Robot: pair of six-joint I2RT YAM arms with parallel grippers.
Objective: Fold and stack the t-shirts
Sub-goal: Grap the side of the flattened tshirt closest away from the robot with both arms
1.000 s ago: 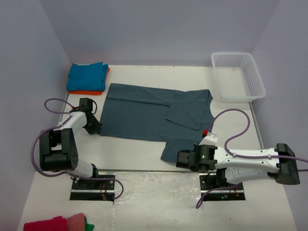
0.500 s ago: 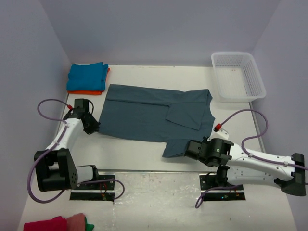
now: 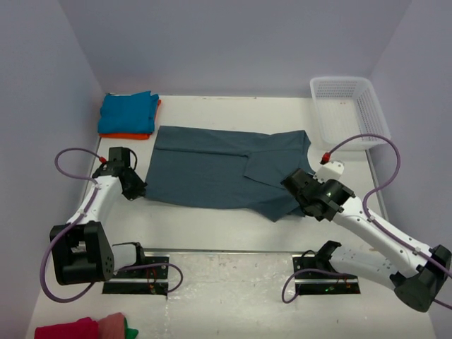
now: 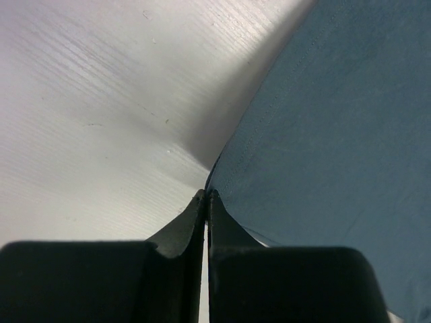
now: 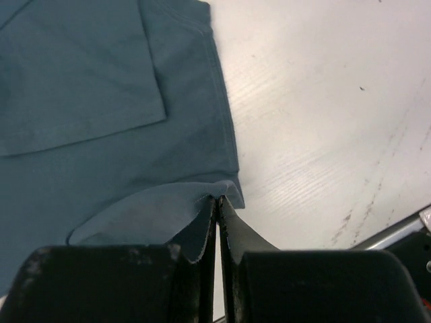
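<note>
T-shirts, three in number, lie on the white surface (image 3: 212, 233). One slate-blue t-shirt (image 3: 212, 166) is spread flat at the centre, with one sleeve folded in over its body. One turquoise t-shirt (image 3: 127, 111) sits folded at the far left corner, on top of one orange t-shirt (image 3: 131, 135), of which only a thin edge shows. These two are stacked, well apart from the right arm and just beyond the spread shirt's far-left corner.

Two arms reach in. The left fingers (image 4: 185, 225) are closed on the slate-blue t-shirt's near-left corner, a little above the surface. The right fingers (image 5: 239, 232) are closed on its near-right edge, pinching a flap whose paler underside curls up over the cloth.

One white mesh basket (image 3: 374, 113) stands at the far right corner. One heap of red and pink cloth (image 3: 78, 328) lies at the near left edge.
</note>
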